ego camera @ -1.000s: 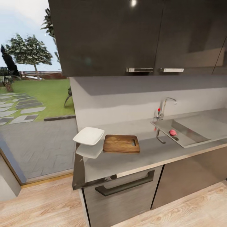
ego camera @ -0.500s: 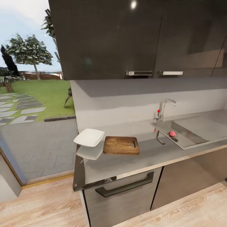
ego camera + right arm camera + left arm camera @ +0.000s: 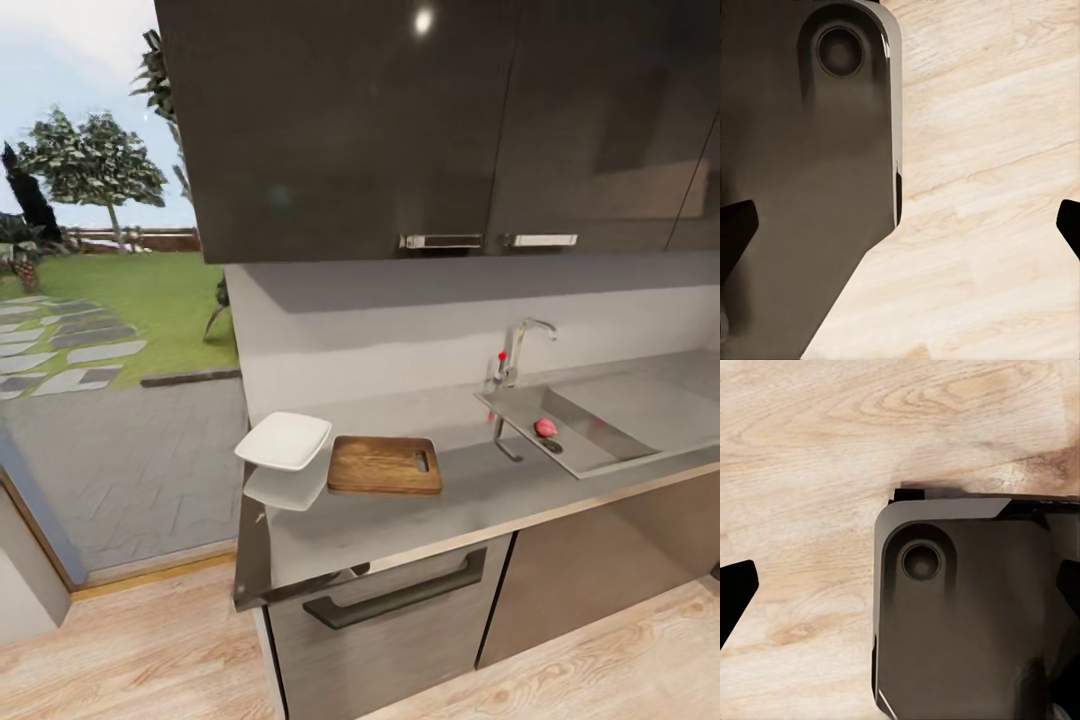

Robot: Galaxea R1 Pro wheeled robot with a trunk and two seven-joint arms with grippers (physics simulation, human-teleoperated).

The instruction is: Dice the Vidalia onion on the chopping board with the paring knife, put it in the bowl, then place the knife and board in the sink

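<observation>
The pinkish-red Vidalia onion (image 3: 545, 428) lies in the steel sink (image 3: 600, 445) by the drain, below the curved tap (image 3: 517, 348). On the grey countertop (image 3: 470, 495) the brown chopping board (image 3: 385, 465) lies flat, its handle slot toward the sink. The white bowl (image 3: 284, 440) sits just left of the board at the counter's left end. The paring knife is out of view. My left gripper (image 3: 900, 589) and right gripper (image 3: 900, 225) are both open and empty, hanging over my dark base and the wooden floor.
Dark wall cabinets (image 3: 420, 120) hang over the counter. Below it are a drawer with a long dark handle (image 3: 395, 592) and cabinet doors. Wooden floor (image 3: 130, 660) lies in front. A glass opening (image 3: 100, 300) to a garden is on the left.
The whole head view has shifted slightly, so the camera moved. The onion, board and bowl stay where they were.
</observation>
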